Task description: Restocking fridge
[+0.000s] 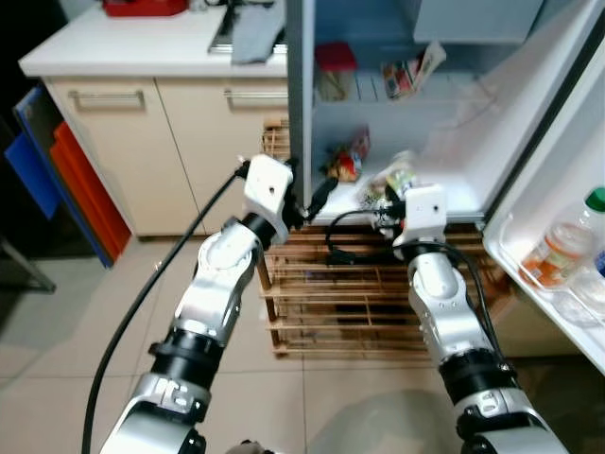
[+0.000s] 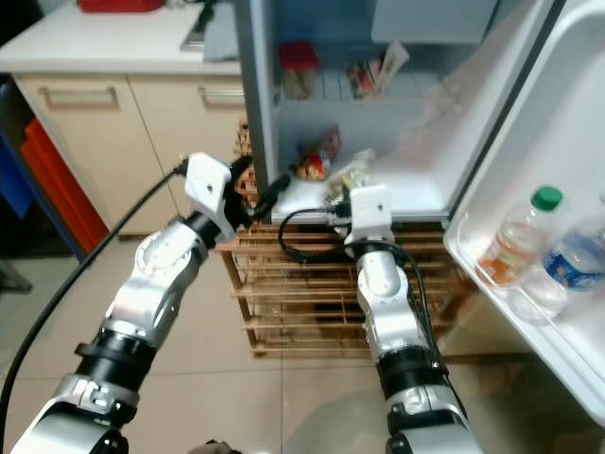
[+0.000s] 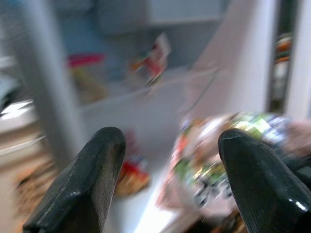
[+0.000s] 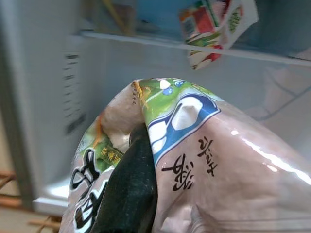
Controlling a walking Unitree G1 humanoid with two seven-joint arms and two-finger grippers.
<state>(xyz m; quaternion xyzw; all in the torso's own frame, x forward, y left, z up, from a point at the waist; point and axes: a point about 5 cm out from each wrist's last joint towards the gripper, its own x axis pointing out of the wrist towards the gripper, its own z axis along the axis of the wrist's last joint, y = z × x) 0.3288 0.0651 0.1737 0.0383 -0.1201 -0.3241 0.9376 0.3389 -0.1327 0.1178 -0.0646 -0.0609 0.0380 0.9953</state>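
The fridge (image 1: 454,142) stands open in front of me. My right gripper (image 1: 381,201) is shut on a shiny pink, green and white food bag (image 1: 395,178), held at the front edge of the lower shelf. In the right wrist view the bag (image 4: 204,160) wraps over one black finger (image 4: 129,194). My left gripper (image 1: 318,197) hovers open and holding nothing at the shelf's left front corner, just left of the bag. A red and yellow snack packet (image 1: 351,157) lies further back on the lower shelf. On the upper shelf sit a red item (image 1: 333,59) and a tilted packet (image 1: 412,68).
The fridge door (image 1: 553,274) swings out to the right, with bottles (image 1: 560,242) in its lower bin. A slatted wooden rack (image 1: 350,293) stands under the fridge. To the left are a white cabinet (image 1: 142,142) and red and blue boards (image 1: 66,180). Tiled floor lies below.
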